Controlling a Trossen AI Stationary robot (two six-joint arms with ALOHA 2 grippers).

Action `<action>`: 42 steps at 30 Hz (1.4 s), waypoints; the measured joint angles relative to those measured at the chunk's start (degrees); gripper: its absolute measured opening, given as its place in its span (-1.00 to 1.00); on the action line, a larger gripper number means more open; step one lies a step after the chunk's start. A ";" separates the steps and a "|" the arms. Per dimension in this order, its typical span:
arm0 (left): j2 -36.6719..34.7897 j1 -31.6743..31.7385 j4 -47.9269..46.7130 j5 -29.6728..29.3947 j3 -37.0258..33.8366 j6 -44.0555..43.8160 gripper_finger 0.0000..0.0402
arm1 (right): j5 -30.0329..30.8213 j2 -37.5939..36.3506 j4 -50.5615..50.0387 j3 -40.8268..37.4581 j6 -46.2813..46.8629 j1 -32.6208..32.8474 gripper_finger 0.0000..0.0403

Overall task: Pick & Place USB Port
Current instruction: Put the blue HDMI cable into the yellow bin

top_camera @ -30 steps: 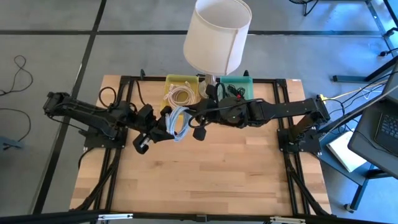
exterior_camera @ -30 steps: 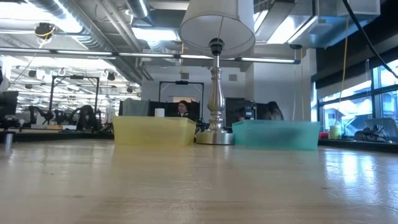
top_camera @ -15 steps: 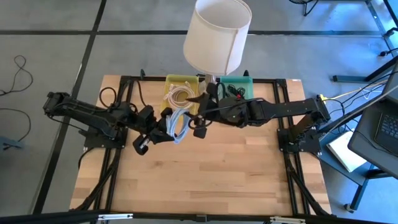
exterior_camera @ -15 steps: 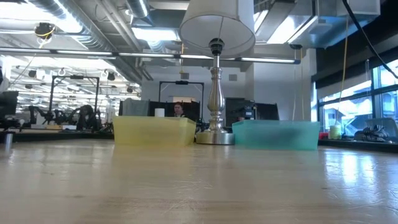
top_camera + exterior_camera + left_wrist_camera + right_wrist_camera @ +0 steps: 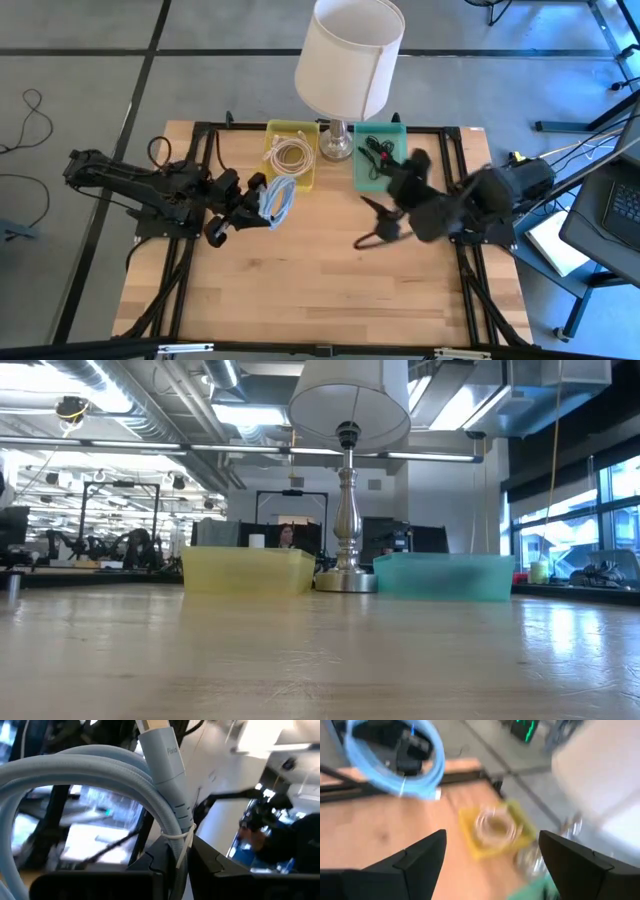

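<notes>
A coiled light-blue USB cable hangs above the table's left middle, with my left gripper shut on it. In the left wrist view the coil fills the frame, its plug pointing away from the fingers. My right gripper stands open right of the table's middle, well away from the cable and holding nothing. Its wrist view shows the blue coil farther off. A yellow bin at the far edge holds a cream cable coil. My left gripper pinches the bundled strands of the coil between its two fingers, right where a white tie binds them, just below the plug's strain relief. The fingers come from the table's left. The coil is lifted clear of the table.
A teal bin with a black cable stands right of the yellow bin. A lamp rises between the bins, its base on the table. The bare wooden top spreads toward the near edge.
My right gripper has opened beside the blue cable and swung away toward the table's right and near edges. My left gripper has drawn a little toward the left edge, keeping the cable, which stays lifted.
</notes>
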 joint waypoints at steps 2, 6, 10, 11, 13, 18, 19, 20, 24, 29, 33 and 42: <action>-1.69 0.75 -7.52 -0.61 0.10 0.09 -0.83 | -0.33 0.03 -9.09 1.65 10.28 2.47 0.58; -2.44 5.95 -29.62 -1.83 -0.01 -1.43 -0.83 | -3.57 0.18 -21.86 1.53 24.74 5.75 0.55; -1.68 11.83 -42.88 -6.64 -0.01 0.78 -0.83 | -3.24 0.03 -20.94 1.07 27.06 7.02 0.52; -1.30 13.39 -43.52 -7.81 -0.01 2.36 -0.83 | -2.59 0.03 -21.26 1.07 27.14 7.12 0.51; -0.26 16.80 -43.12 -8.90 0.00 5.89 -0.83 | -1.72 -0.06 -22.19 1.05 27.86 7.07 0.49; 6.82 26.04 -44.74 -8.52 3.27 12.32 -0.83 | -1.71 -0.06 -22.06 1.03 26.78 6.53 0.43; 8.93 27.85 -44.71 -6.91 4.64 13.53 -0.83 | -1.69 -0.06 -22.06 1.03 26.56 6.52 0.42; 11.03 29.47 -44.71 -4.77 6.05 14.83 -0.83 | -1.69 -0.06 -22.06 1.03 26.26 6.48 0.41; 21.02 33.98 -48.72 0.20 13.13 20.67 -0.83 | -1.78 -0.06 -22.05 1.00 25.87 6.54 0.38; 32.52 37.16 -58.76 -2.26 21.57 27.86 -0.83 | -4.64 -0.06 -22.04 1.00 26.86 6.53 0.37; 39.37 38.75 -61.04 -4.33 25.10 31.27 -0.83 | -5.06 -0.06 -22.04 0.98 26.84 6.53 0.37; 50.64 41.13 -60.30 -3.64 28.99 32.06 -0.83 | -7.16 -0.06 -22.04 0.98 25.22 6.53 0.37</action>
